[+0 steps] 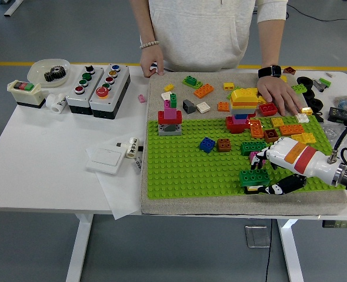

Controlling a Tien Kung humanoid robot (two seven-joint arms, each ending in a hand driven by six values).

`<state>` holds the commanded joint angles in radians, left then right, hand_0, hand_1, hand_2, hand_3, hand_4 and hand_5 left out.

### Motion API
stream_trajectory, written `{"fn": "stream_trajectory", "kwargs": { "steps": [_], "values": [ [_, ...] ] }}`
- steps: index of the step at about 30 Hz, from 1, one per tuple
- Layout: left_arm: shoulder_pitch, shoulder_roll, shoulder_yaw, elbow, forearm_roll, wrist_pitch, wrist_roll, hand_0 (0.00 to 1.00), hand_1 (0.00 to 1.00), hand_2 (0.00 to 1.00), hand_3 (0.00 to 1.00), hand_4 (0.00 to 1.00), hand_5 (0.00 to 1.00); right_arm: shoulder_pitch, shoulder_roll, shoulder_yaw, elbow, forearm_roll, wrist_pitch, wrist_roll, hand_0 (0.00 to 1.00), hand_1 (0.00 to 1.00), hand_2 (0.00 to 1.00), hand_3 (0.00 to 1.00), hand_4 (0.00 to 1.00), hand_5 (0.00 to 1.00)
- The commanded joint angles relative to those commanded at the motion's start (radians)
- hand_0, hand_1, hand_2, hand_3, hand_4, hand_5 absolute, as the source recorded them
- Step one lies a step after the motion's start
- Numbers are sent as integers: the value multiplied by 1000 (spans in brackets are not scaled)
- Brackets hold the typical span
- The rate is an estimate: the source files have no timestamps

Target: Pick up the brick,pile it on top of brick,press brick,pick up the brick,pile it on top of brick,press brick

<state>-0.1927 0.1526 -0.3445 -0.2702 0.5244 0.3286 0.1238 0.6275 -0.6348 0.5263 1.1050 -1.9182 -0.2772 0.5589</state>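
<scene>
Right hand: white, orange and red bands, enters from lower right; fingers curled around a green brick held at the baseplate's lower right, thumb below it.
Baseplate: green, studded, on a tan mat, centre frame.
Blue brick and brown brick: side by side, mid-plate.
Red-pink-green stack: plate's upper left.
Yellow-topped stack: plate's upper edge.
Loose bricks: scattered on mat, upper right.
Person: behind table; one hand at mat's top left, other hand flat on mat, upper right.
Button boxes: upper left.
</scene>
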Motion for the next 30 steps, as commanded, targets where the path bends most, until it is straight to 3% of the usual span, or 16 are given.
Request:
{"fn": "stream_trajectory", "kwargs": {
  "steps": [6,7,12,13,24,25,26,30],
  "values": [
    [0,0,0,0,2,0,0,788,790,780,629,690,649,-2,0,4,-1,-8,0,-4,175,307,502,591,911,434],
    [0,0,-1,0,2,-1,1,788,789,780,629,690,649,-3,0,5,-1,-9,-1,-5,197,334,552,726,998,513],
    [1,0,-1,0,2,-1,0,788,789,780,629,690,649,-8,-3,11,6,-19,2,-11,197,334,552,726,998,513],
    [1,0,-1,0,2,0,0,787,790,779,629,689,649,-9,-3,13,7,-20,2,-12,236,392,646,825,998,621],
    [5,0,-3,1,5,-1,1,787,787,779,629,689,648,-28,-2,44,12,-36,-3,-37,255,436,708,878,998,624],
    [5,-1,-3,1,5,-1,1,787,789,778,629,690,648,-30,-2,48,13,-38,-2,-39,329,517,747,897,998,617],
    [5,-1,-3,1,6,-1,1,787,789,778,629,690,648,-30,-2,48,13,-38,-2,-40,329,517,747,897,998,617],
    [8,-1,-7,2,11,-1,2,787,789,778,629,690,648,-72,-12,112,66,-39,2,-64,329,517,747,897,998,617]
  ]
}}
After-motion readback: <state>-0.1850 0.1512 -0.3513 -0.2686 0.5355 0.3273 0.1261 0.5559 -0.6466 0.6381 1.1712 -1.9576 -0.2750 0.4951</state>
